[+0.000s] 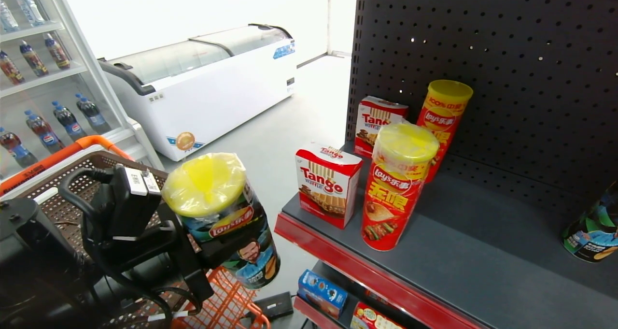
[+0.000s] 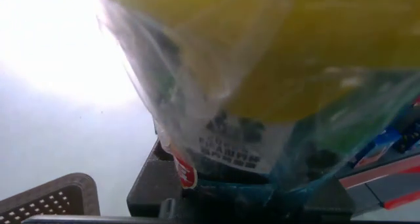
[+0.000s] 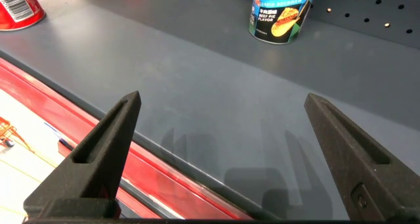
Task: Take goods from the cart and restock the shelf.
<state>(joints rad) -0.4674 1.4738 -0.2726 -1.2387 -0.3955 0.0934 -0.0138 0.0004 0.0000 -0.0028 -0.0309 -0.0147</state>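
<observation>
My left gripper (image 1: 212,244) is shut on a blue chip can with a yellow lid (image 1: 227,218), held in the air between the cart (image 1: 72,174) and the shelf (image 1: 473,256). The can (image 2: 262,86) looms right before the left wrist camera. On the shelf stand two red wafer boxes (image 1: 327,184) (image 1: 378,122), two red chip cans (image 1: 398,184) (image 1: 442,121) and another blue can (image 1: 591,227) at the far right. My right gripper (image 3: 223,165) is open, hovering over the shelf's bare grey board (image 3: 216,92), with the blue can (image 3: 281,12) beyond it.
The shelf has a red front lip (image 1: 357,268) and a black pegboard back (image 1: 507,63). Goods lie on a lower shelf (image 1: 323,290). A white chest freezer (image 1: 203,87) and a drinks fridge (image 1: 34,68) stand behind the cart. Bare board lies right of the front red can.
</observation>
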